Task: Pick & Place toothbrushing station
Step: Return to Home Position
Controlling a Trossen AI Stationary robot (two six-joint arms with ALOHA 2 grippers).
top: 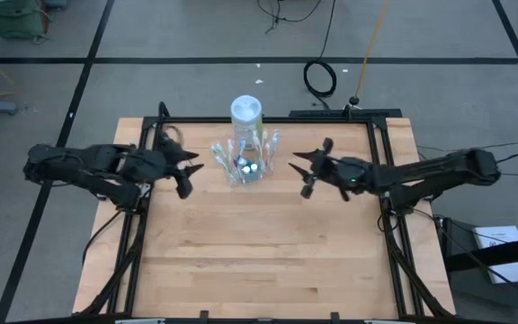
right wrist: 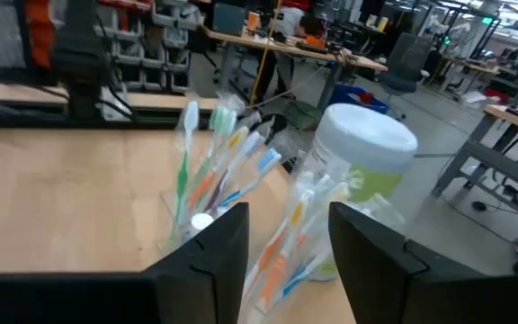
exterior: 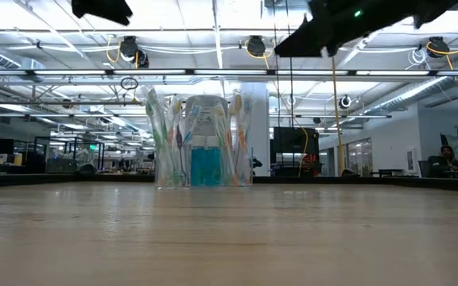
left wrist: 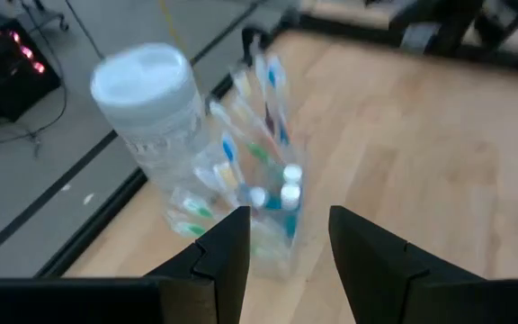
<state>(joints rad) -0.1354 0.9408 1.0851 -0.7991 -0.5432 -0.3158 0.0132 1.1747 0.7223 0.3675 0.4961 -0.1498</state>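
Observation:
The toothbrushing station (top: pixel 245 162) is a small clear plastic holder full of wrapped toothbrushes and small tubes. Its base stands on the table near the far edge. It also shows in the low view (exterior: pixel 201 143), the left wrist view (left wrist: pixel 254 184) and the right wrist view (right wrist: pixel 227 193). A taller white-topped canister (top: pixel 246 115) stands just behind it. My left gripper (top: pixel 190 171) is open, above the table to the holder's left. My right gripper (top: pixel 301 168) is open, above the table to its right. Neither touches anything.
The table's black frame rail (top: pixel 268 118) runs along the far edge just behind the canister. Bare wood (top: pixel 259 252) spreads toward the near edge. Beyond the table the low view shows a room with desks and a seated person (exterior: pixel 447 157).

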